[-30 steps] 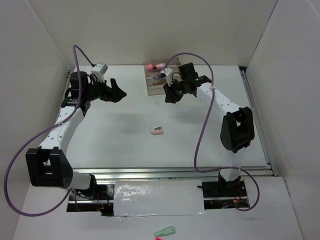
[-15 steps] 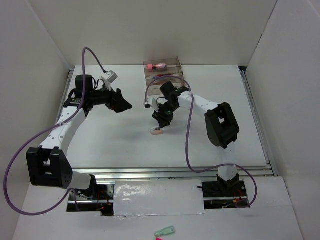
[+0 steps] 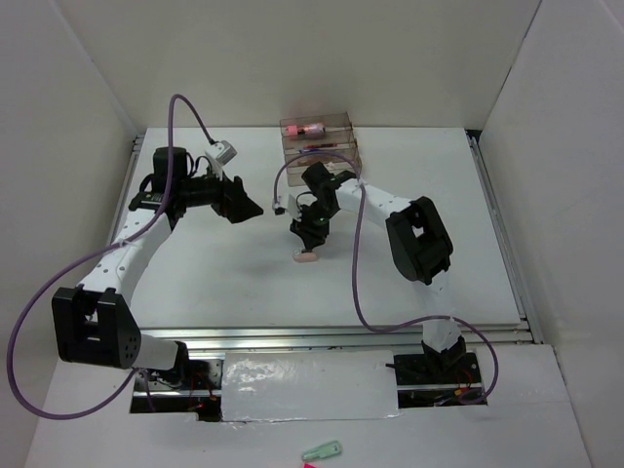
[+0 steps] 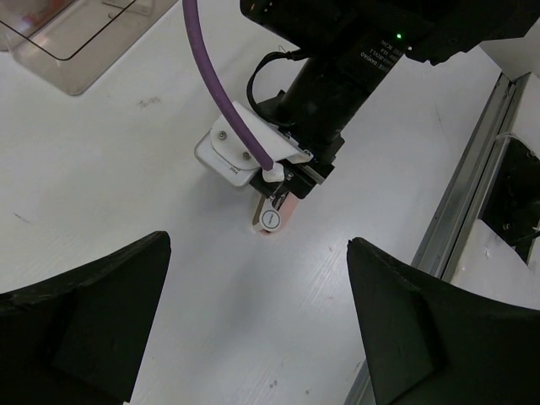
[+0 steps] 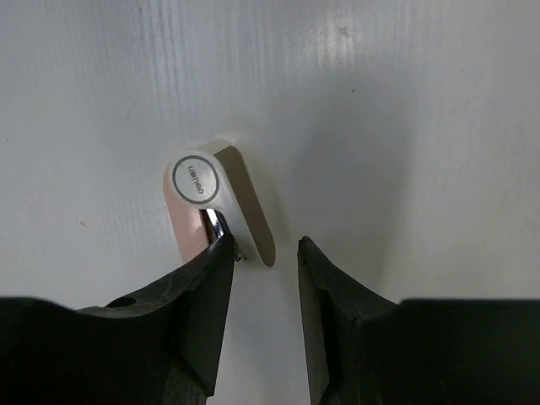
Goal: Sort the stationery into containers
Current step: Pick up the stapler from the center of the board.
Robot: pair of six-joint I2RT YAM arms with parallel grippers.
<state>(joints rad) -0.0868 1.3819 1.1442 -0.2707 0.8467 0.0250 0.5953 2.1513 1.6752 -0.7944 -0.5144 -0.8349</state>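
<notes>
A: Stapler?
B: Pink-and-white stapler (image 5: 211,211) lay on the table (image 3: 224,283), mid-frame in the top view, below the organiser (image 3: 317,146).
A: Right gripper?
B: Right gripper (image 5: 261,253) was down on it, fingers spread. The stapler's near end sat between them. The picture-left finger (image 5: 198,287) touched it, the other stood apart. No squeeze.
A: Left?
B: Left gripper (image 3: 244,207) hung left of centre, fingers wide, holding nothing, apart from the stapler.
A: Organiser?
B: Pink piece (image 3: 310,128) in the top compartment. The rest was too small to tell.
</notes>
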